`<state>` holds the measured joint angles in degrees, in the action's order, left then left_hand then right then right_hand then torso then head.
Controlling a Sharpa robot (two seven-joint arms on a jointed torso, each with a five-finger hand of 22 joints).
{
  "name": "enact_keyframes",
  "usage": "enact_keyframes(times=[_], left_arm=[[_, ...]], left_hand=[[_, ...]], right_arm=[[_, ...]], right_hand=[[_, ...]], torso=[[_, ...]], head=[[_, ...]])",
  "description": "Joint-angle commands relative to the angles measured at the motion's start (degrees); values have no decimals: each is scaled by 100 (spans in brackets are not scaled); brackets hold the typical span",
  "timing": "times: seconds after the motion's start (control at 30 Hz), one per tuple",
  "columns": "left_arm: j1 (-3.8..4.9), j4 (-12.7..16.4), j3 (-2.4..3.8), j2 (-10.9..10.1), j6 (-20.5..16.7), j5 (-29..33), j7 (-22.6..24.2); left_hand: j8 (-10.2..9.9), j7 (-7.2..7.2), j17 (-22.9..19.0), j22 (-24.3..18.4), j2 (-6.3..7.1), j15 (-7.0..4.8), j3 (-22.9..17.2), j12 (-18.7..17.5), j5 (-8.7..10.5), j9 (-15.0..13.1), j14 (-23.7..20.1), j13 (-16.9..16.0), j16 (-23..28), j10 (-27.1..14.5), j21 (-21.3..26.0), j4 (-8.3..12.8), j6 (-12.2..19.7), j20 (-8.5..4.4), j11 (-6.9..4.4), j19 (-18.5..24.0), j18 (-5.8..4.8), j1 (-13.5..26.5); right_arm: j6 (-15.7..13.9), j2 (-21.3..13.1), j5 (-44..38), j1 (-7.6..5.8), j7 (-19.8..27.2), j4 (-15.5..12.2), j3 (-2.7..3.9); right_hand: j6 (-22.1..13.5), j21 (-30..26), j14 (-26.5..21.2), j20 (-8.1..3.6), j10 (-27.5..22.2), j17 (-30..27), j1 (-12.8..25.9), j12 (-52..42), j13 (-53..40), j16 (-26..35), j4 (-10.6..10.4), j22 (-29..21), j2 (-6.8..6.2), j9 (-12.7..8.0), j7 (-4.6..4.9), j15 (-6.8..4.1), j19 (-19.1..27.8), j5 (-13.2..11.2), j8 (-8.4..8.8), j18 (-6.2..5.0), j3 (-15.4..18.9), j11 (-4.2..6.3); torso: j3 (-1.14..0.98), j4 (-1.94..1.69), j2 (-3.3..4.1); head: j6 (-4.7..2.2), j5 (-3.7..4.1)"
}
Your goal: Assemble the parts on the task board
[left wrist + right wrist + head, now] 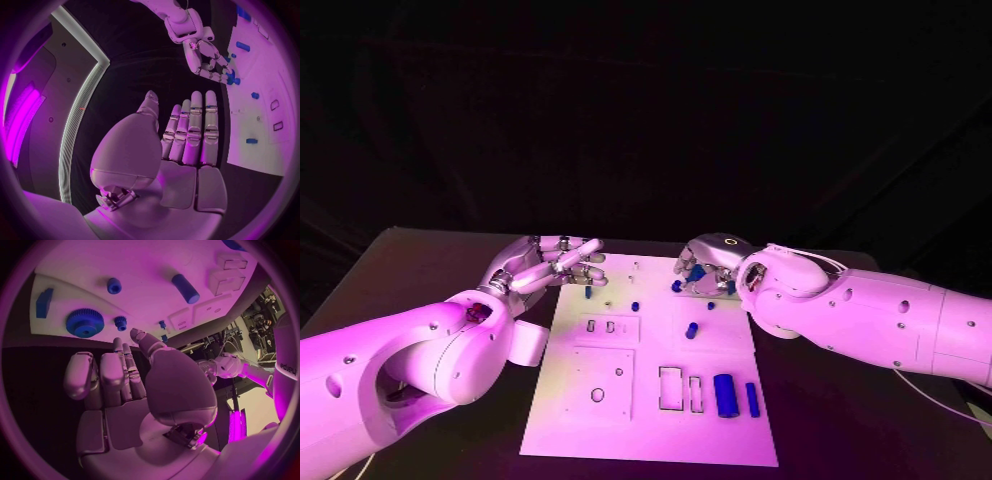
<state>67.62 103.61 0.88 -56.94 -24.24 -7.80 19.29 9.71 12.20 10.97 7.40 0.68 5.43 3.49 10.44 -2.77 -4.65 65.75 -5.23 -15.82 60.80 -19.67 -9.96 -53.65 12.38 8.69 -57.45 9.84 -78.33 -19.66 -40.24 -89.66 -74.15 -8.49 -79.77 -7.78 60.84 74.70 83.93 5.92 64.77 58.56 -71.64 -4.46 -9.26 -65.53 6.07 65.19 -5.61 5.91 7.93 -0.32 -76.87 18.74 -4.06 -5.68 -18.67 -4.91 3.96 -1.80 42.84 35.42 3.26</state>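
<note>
Black table [430, 270] under dark drape backdrop. White task board [651, 410] lies centred on table. My left hand [554, 264] hovers at board's far left corner, fingers straight and apart, grasping nothing. My right hand [708, 268] at board's far right edge, fingers partly bent, nothing seen in grasp. Blue parts: large cylinder [726, 394] near right corner, gear [84, 322] by right hand.

task board [610, 400]: matt, smooth | parts [726, 393]: smooth plastic | table [430, 270]: matt
</note>
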Motion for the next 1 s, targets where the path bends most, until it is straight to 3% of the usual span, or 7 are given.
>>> enact_keyframes(times=[0.03, 0.2, 0.4, 0.57, 0.73, 1.0], left_arm=[[17, 43, 7, -3, 116, 45, 5], [26, 60, 8, -16, 131, 55, -8], [34, 95, 12, -36, 132, 73, 21], [41, 107, 25, -49, 125, 120, 35], [51, 113, 29, -57, 110, 137, 39], [70, 115, 33, -58, 124, 184, 56]], left_hand=[[-40, 14, 8, -8, -34, 28, 33, -35, -12, 5, -4, 10, 19, -43, 2, 0, 17, -4, 19, -29, 70, 35], [-45, 17, 11, -9, -35, 30, 36, -41, -13, 7, -5, 11, 21, -49, 4, 1, 22, -3, 21, -29, 70, 36], [-50, 20, 13, -11, -37, 31, 39, -47, -12, 9, -6, 12, 22, -55, 5, 1, 26, -3, 23, -29, 70, 38], [-50, 20, 13, -11, -37, 31, 39, -47, -12, 9, -6, 12, 22, -55, 5, 1, 26, -3, 23, -29, 70, 38], [-77, 33, 24, -19, -46, 40, 50, -73, -13, 19, -13, 17, 30, -86, 11, 10, 52, -1, 36, -29, 70, 36], [-89, 38, 29, -23, -53, 45, 54, -85, -12, 23, -19, 20, 36, -100, 14, 12, 64, 1, 41, -28, 69, 37]], right_arm=[[146, 49, -183, 6, -157, 52, 1], [151, 83, -245, 10, -238, 100, 1], [98, 129, -267, 13, -230, 130, 1], [122, 163, -272, 17, -239, 168, 1], [182, 183, -270, 22, -243, 193, -1], [240, 212, -184, 44, -166, 214, -2]], right_hand=[[0, 49, 213, 6, -46, 40, 7, -9, -10, -50, -23, 58, -68, 8, 6, 32, -47, -31, 16, 106, -30, 5], [-2, 95, 212, 10, -52, 91, 11, -9, -14, -106, -44, 126, -77, 10, 8, 36, -66, -42, 17, 115, -39, 2], [4, 152, 214, 14, -34, 151, 1, -22, -22, -174, -64, 210, -77, 14, 7, 35, -94, -45, 13, 127, -60, 5], [7, 172, 212, 14, -21, 160, -5, -30, -27, -190, -72, 240, -78, 17, 6, 34, -102, -47, 12, 130, -72, 8], [23, 183, 207, 15, -14, 167, -3, -35, -32, -206, -87, 254, -83, 22, 8, 34, -100, -59, 5, 130, -81, 8], [78, 232, 202, 17, 23, 219, -20, -55, -45, -270, -116, 328, -67, 39, 15, 31, -116, -77, -16, 139, -123, 11]], torso=[[3, -21, 20], [0, -32, 35], [9, -17, 42], [8, -45, 42], [14, -46, 51], [14, -53, 49]], head=[[-12, 7], [-12, 16], [8, 5], [40, -4], [70, -44], [90, -28]])
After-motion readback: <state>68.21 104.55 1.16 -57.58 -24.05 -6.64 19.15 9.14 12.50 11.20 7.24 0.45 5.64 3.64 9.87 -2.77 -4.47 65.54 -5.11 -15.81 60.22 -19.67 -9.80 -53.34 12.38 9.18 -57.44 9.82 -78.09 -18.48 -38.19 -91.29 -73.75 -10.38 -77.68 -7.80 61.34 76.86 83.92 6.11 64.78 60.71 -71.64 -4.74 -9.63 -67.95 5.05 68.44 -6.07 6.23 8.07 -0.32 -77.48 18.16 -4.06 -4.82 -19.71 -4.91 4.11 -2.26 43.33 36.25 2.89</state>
